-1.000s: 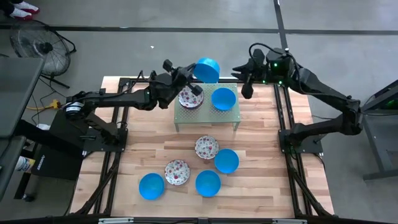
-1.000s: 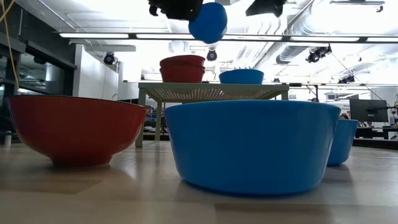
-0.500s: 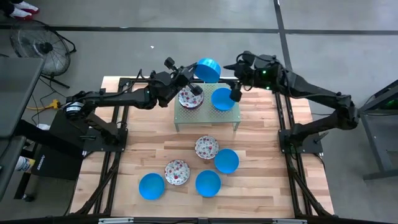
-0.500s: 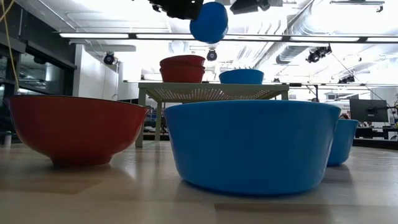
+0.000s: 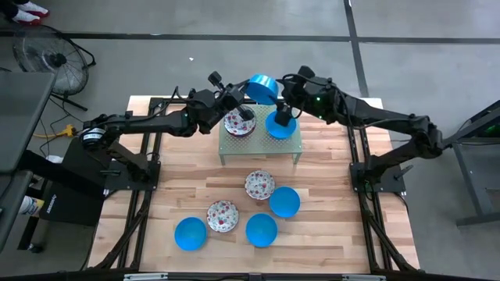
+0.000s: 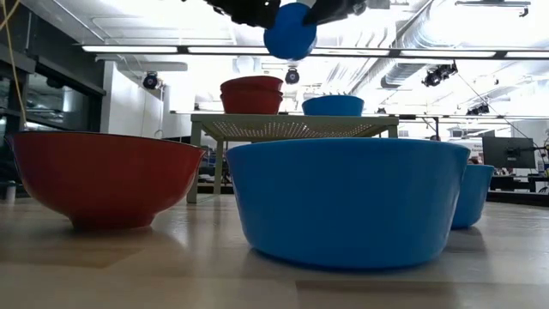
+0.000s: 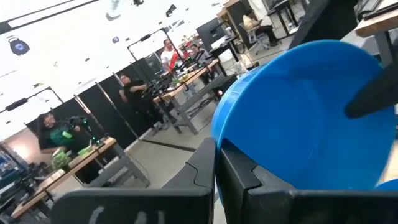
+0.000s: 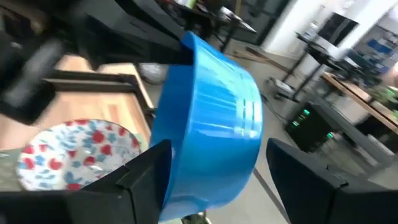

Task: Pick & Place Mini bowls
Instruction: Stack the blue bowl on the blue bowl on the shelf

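The left end effector [image 5: 244, 95] pinches the rim of a blue mini bowl [image 5: 262, 88], holding it tilted in the air above the back edge of the green perforated stand [image 5: 260, 143]. The right end effector [image 5: 283, 100] is right beside it, fingers spread on either side of that same bowl, one finger [image 8: 144, 177] shown each side in the right wrist view. On the stand sit stacked floral mini bowls [image 5: 239, 122] and another blue bowl [image 5: 280, 125], side by side. Down on the wooden bench [image 5: 328, 195], a cluster: a floral bowl [image 5: 259, 185] just beside a blue one [image 5: 285, 201], then a blue bowl [image 5: 190, 233], a floral bowl [image 5: 223, 216] and a blue bowl [image 5: 261, 229] nearer the front.
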`<state>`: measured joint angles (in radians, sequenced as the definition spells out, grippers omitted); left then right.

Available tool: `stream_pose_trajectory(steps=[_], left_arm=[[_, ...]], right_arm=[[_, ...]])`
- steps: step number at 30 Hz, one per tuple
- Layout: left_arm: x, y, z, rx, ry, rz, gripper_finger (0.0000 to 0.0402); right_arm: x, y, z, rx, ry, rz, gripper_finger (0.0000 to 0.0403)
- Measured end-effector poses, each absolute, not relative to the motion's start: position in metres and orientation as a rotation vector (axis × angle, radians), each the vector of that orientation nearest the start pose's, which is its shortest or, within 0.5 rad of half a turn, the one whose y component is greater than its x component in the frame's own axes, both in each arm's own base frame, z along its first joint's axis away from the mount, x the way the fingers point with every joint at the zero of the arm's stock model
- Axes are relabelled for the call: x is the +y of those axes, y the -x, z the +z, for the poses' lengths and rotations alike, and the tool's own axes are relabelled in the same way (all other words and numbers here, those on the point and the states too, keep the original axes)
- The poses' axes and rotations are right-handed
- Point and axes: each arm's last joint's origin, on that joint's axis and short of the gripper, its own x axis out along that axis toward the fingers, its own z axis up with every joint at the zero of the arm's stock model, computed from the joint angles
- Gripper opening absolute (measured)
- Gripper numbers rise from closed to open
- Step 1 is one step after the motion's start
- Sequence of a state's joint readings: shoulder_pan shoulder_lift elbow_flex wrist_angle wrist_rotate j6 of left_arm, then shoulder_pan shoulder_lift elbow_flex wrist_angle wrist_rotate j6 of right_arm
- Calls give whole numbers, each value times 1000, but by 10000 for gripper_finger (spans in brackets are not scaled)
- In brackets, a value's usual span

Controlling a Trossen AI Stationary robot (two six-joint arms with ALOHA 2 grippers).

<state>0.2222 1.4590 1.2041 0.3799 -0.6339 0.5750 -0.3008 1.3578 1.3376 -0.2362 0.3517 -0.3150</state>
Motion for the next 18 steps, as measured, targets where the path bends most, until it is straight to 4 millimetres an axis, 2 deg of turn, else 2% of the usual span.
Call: stream_pose_trajectory(steps=[7,18], left_arm=[[90,-321,372,134,-520,854,0],[91,-321,372,150,-516,886,0]], right_arm=[[-100,-284,395,360,315,-682,205],[-101,-283,396,337,287,-711,69]])
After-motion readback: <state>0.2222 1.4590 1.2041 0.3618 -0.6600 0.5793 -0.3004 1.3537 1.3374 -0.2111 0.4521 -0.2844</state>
